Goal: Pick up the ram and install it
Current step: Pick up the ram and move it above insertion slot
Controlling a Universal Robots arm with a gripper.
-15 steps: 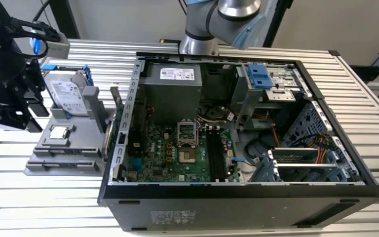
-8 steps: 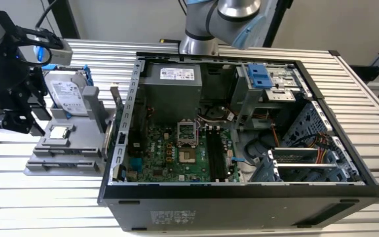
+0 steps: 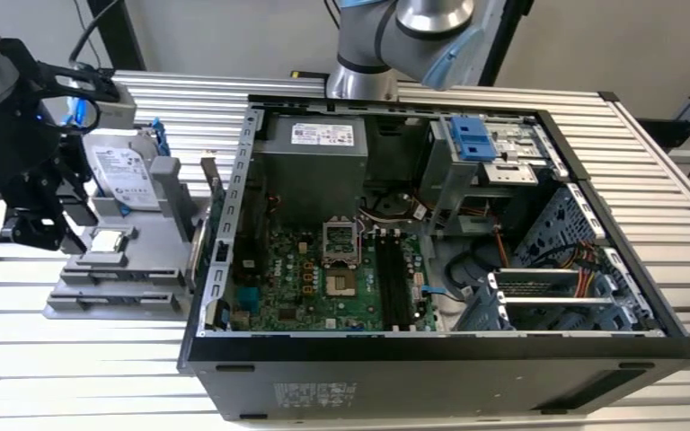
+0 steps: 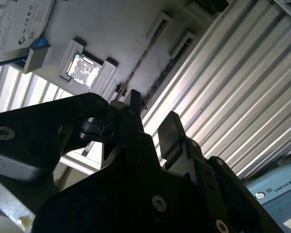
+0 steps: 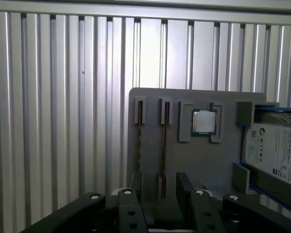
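Ribbed aluminium bench is carrying a grey holder at the exterior view's left. On it the ram is standing edge-on, long axis running straight away from the open hand, whose fingers are hanging above the holder.

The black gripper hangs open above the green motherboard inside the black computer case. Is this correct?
Not the place. The black gripper hangs open above the flat grey parts holder, as the first wrist view shows; it is not above the green motherboard in the black computer case.
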